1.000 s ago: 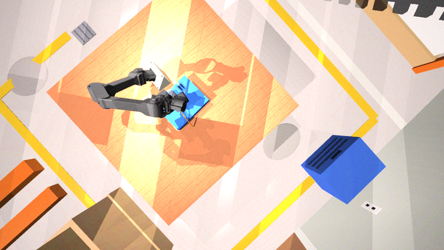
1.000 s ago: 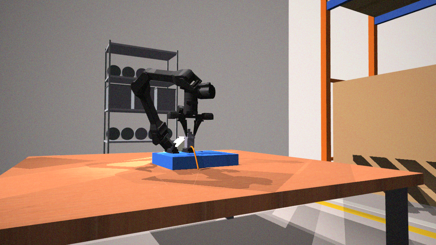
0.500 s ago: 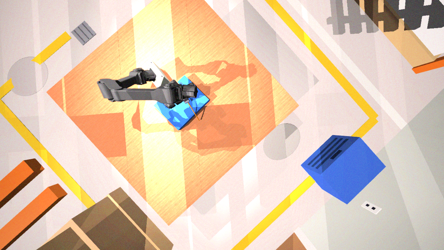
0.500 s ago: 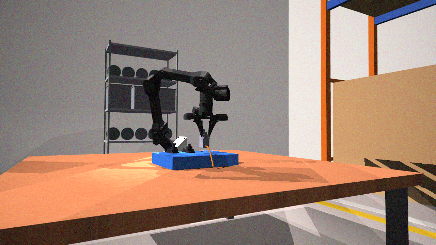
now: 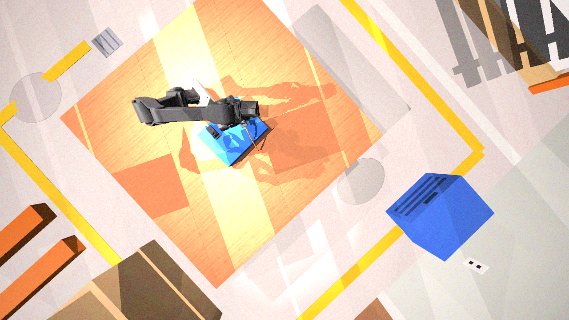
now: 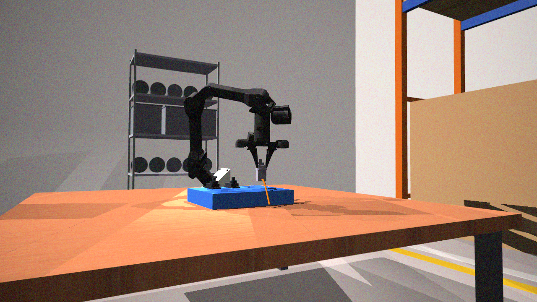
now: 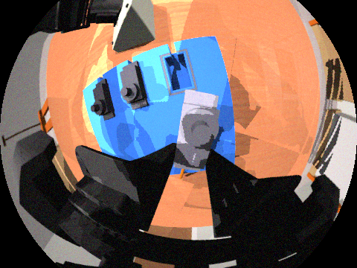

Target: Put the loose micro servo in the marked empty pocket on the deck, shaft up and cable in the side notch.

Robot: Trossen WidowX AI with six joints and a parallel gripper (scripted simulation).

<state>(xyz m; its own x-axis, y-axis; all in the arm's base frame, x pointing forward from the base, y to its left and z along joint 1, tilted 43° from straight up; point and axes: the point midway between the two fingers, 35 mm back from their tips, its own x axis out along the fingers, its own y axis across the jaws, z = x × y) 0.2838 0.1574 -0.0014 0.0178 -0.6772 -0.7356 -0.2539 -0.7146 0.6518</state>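
The loose light-grey micro servo (image 5: 243, 125) (image 6: 259, 174) (image 7: 200, 106) is held upright, shaft up, above the blue deck (image 5: 231, 154) (image 6: 240, 201) (image 7: 158, 124). My gripper (image 6: 261, 166) (image 7: 191, 150) is shut on its body. The orange cable (image 5: 252, 139) (image 6: 266, 193) (image 7: 181, 173) hangs from its near end down past the deck's edge. The empty pocket (image 7: 186, 81), with a grey outline, lies beyond the servo's far end and slightly left in the wrist view. Its side notch is at the deck's far edge. The top view of the pocket is blocked by the arm.
Two dark seated servos (image 6: 212, 184) (image 6: 232, 183) (image 7: 99, 97) (image 7: 132, 80) stand on the deck, left of the pocket in the wrist view. A pale tilted plate (image 5: 203, 93) (image 6: 222, 173) (image 7: 134, 33) stands by the arm's base, beyond the deck. The wooden table (image 5: 222, 254) (image 6: 157, 233) carries everything.
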